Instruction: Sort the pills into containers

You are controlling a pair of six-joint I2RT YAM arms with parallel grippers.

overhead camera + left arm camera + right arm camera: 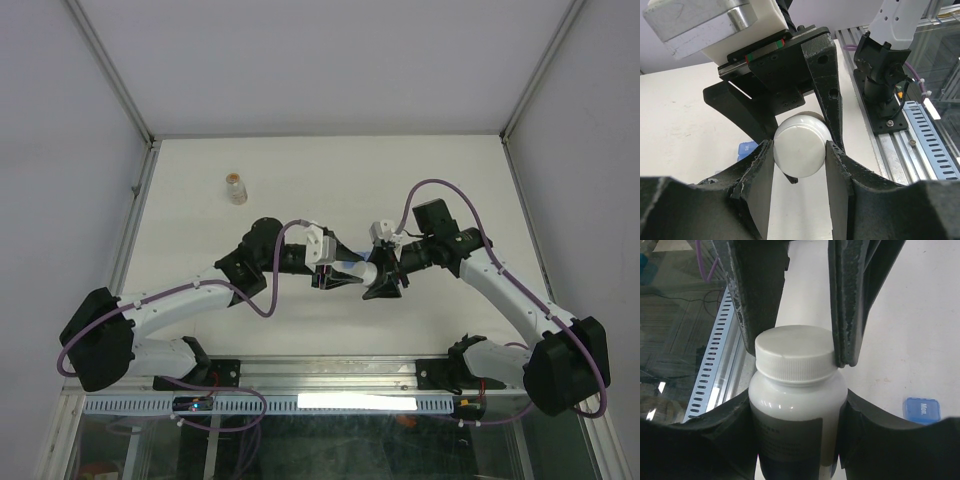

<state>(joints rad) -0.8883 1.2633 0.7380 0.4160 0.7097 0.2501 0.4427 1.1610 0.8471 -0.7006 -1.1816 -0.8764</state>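
Observation:
Over the middle of the table, a white pill bottle (797, 405) with a dark label is held between the two arms. My right gripper (797, 432) is shut on its body. My left gripper (799, 167) is shut on its ribbed white cap (800, 150), pads pressed to both sides. From above, the two grippers meet at the bottle (360, 272). Behind them on the table lies the blue containers strip, with only one end compartment (922, 411) showing in the right wrist view and a corner (746, 150) in the left wrist view. No pills show.
A small clear bottle (236, 188) with tan contents stands at the back left of the table. The metal rail (330, 375) and arm bases run along the near edge. Frame posts and white walls bound the table on three sides.

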